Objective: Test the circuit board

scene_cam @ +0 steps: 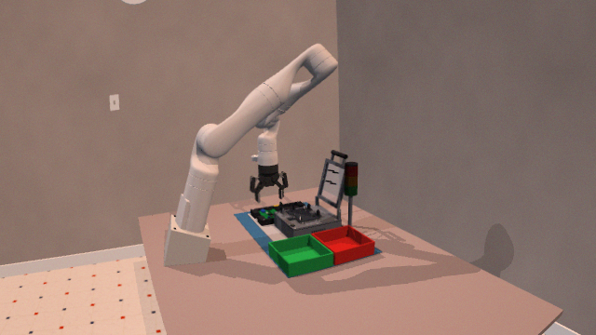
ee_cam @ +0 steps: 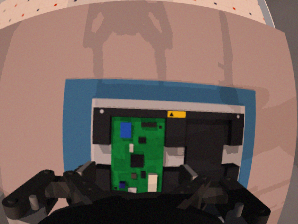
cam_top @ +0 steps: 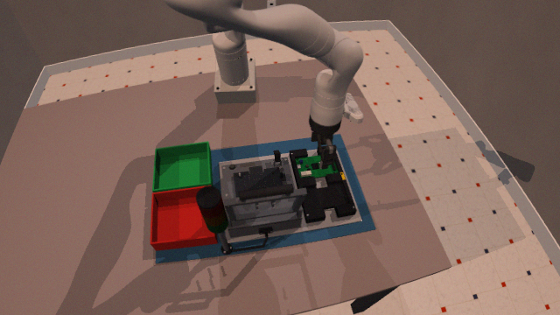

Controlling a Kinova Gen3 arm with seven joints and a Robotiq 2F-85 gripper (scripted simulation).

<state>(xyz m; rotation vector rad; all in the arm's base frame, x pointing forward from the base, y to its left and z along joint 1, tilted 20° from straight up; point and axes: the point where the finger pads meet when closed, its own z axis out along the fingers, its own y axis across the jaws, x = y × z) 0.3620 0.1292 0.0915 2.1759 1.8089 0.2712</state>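
The green circuit board (cam_top: 317,175) (scene_cam: 269,214) (ee_cam: 150,160) lies component side up in one bay of the black tray (cam_top: 328,199) (ee_cam: 205,135). Its white connector (cam_top: 306,173) (ee_cam: 152,182) is at the end nearer the tester. My gripper (cam_top: 325,163) (scene_cam: 270,198) (ee_cam: 137,173) is open and empty, above the board, with one finger off each long side in the wrist view. The grey tester (cam_top: 227,175) (scene_cam: 293,226) has its lid (scene_cam: 331,181) standing open. A small black upright piece (cam_top: 276,156) stands at its edge; I cannot tell whether it is post or hook. The signal light (cam_top: 211,214) (scene_cam: 351,179) looks unlit.
The green bin (cam_top: 181,168) (scene_cam: 302,256) and red bin (cam_top: 177,219) (scene_cam: 345,244) stand side by side next to the tester. The raised lid and signal light rise at the side away from the arm's base. The blue mat (cam_top: 367,223) (ee_cam: 77,125) lies beneath.
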